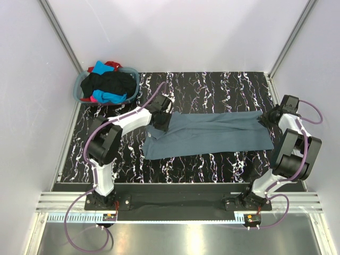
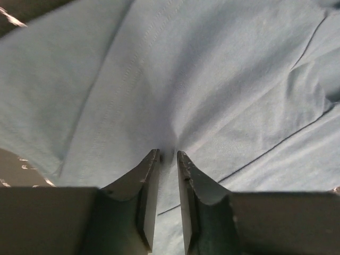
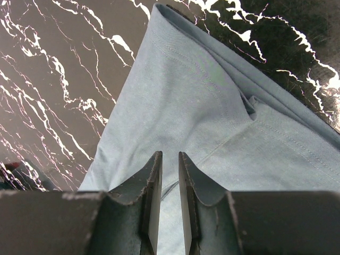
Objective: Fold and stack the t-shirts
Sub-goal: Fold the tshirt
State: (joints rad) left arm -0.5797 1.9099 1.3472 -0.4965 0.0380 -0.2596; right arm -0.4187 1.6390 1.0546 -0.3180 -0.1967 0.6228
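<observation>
Slate blue-grey t-shirt (image 1: 212,135) is lying flat as a long band across the middle of the black marbled table (image 1: 212,85), running from left to right, its upper layer folded over lengthwise.

Left tool (image 1: 161,121) is sitting on the shirt's left end. In the left wrist view its fingers (image 2: 149,180) are standing almost together, with cloth puckering into the narrow gap: closing on the shirt.

Right tool (image 1: 264,118) is sitting at the shirt's right end, near the table's right edge. In the right wrist view its jaws are equally narrow, part open over the hemmed cloth that is running beneath them.

Round grey-blue laundry basket (image 1: 78,91) is standing at the far left corner of the table, holding a crumpled black garment (image 1: 111,82), a turquoise garment (image 1: 109,97), a red garment (image 1: 112,65) and a pink garment (image 1: 94,99).
</observation>
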